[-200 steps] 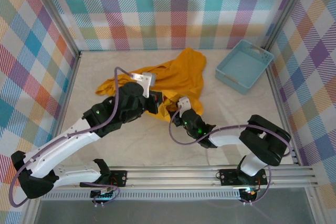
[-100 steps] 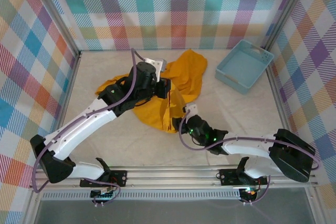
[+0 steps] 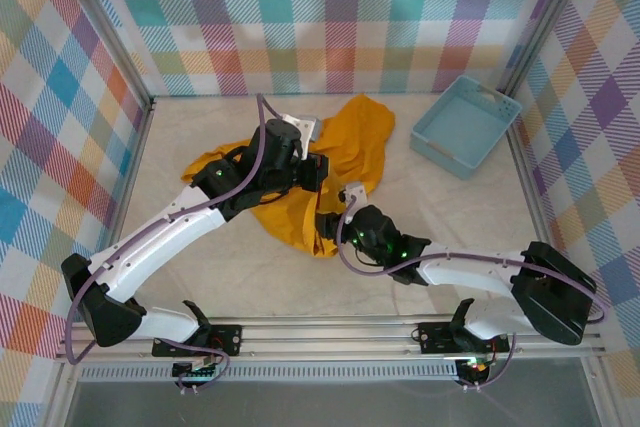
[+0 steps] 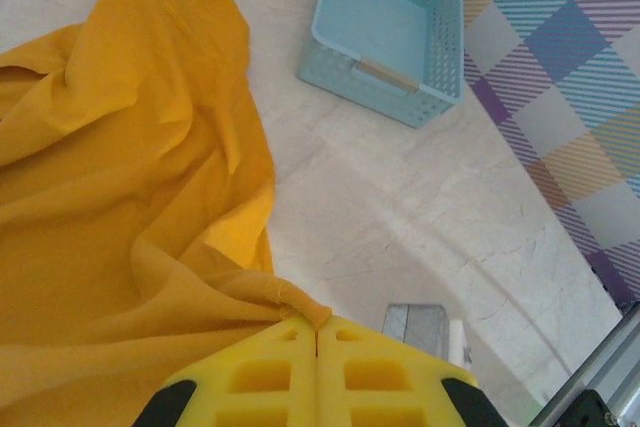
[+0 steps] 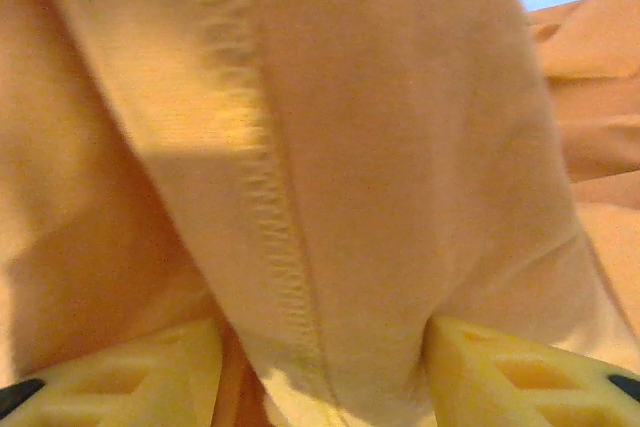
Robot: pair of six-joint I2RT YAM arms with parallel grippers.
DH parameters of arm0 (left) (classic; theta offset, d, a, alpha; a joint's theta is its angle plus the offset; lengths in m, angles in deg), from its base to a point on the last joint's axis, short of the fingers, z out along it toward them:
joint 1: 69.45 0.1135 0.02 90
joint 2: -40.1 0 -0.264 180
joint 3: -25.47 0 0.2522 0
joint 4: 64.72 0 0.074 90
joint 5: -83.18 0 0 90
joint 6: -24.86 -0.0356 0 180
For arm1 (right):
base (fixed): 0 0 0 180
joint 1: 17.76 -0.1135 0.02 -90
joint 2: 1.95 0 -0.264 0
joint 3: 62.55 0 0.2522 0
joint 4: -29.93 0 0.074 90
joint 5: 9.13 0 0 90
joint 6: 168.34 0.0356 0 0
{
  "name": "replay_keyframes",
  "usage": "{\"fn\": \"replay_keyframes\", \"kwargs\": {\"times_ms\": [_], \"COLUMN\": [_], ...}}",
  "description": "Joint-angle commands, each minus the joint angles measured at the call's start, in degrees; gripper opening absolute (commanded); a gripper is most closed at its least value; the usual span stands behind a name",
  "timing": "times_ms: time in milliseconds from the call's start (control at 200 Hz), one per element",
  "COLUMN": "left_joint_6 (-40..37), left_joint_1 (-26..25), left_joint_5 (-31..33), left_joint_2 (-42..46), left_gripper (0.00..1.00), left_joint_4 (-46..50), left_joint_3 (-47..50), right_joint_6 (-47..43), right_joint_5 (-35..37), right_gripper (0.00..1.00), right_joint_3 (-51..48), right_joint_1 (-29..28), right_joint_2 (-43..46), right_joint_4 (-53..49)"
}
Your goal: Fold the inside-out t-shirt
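The inside-out t-shirt (image 3: 362,137) is a mustard-orange heap at mid-table, plain face showing, with a loose flap drawn toward the near side. My left gripper (image 3: 320,174) is shut on a pinched fold of its edge. In the left wrist view the yellow fingertips (image 4: 316,325) meet on that fold and the t-shirt (image 4: 120,147) spreads to the left. My right gripper (image 3: 330,223) is at the flap's near end. In the right wrist view its fingers (image 5: 120,367) stand apart with a stitched hem of the t-shirt (image 5: 350,147) hanging between them.
A light blue basket (image 3: 440,152) sits at the far right, also in the left wrist view as the basket (image 4: 380,97). Plaid walls and metal posts fence the table. Bare tabletop lies left and right of the shirt.
My left arm swung toward the far side and right, pulling the shirt's fold with it. My right arm lifted its gripper a little along the hanging flap.
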Motion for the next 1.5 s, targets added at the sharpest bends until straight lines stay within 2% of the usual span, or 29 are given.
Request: {"fn": "replay_keyframes", "kwargs": {"times_ms": [0,190,255,490,595,710,850,1005,1190,1275,1495], "left_joint_6": [-0.6,-0.39,-0.56,-0.73,-1.24,-2.27,-3.24,-3.31,-3.53,-3.77,-4.91], "left_joint_1": [0.3,0.42,0.62,1.45,2.02,2.3,2.43,2.42,2.45,2.51,2.51], "left_joint_5": [0.39,0.61,1.1,1.39,2.24,3.12,2.38,2.03,2.02,2.33,2.63], "left_joint_2": [0.43,0.95,1.26,3.47,4.18,4.81,4.7,4.26,4.34,4.91,6.07], "left_gripper": [0.0,0.0,0.0,0.0,0.0,0.0,0.0,0.0,0.0,0.0,0.0], "left_joint_4": [0.48,0.34,0.72,0.73,1.67,2.9,3.01,2.84,3.36,3.88,4.36], "left_joint_3": [-1.4,-1.5,-1.37,0.27,0.37,0.59,0.74,0.63,0.41,0.38,1.02], "right_joint_6": [1.43,1.78,1.77,2.07,2.16,0.26,-0.56,-1.6,-2.5,-3.59,-5.17], "right_joint_5": [-3.43,-9.06,-10.05,-12.67,-9.14,-6.89,-15.05,-23.08,-21.45,-20.93,-30.22], "right_gripper": [0.54,0.32,0.28,0.26,0.35,0.37,0.37,0.35,0.21,0.18,0.17], "right_joint_3": [3.3,4.8,4.63,2.11,1.27,-2.18,-4.0,-3.13,-2.69,-3.12,-1.86], "right_joint_1": [-1.97,-1.98,-2.04,-1.9,-1.93,-1.84,-1.83,-1.86,-1.86,-1.71,-1.83], "right_joint_2": [-0.5,-4.01,-3.86,-2.02,1.79,7.43,10.47,6.77,0.24,-1.3,-7.7], "right_joint_4": [0.54,6.07,6.06,7.4,0.9,-3.37,-2.78,1.25,5.32,5.68,9.56]}}
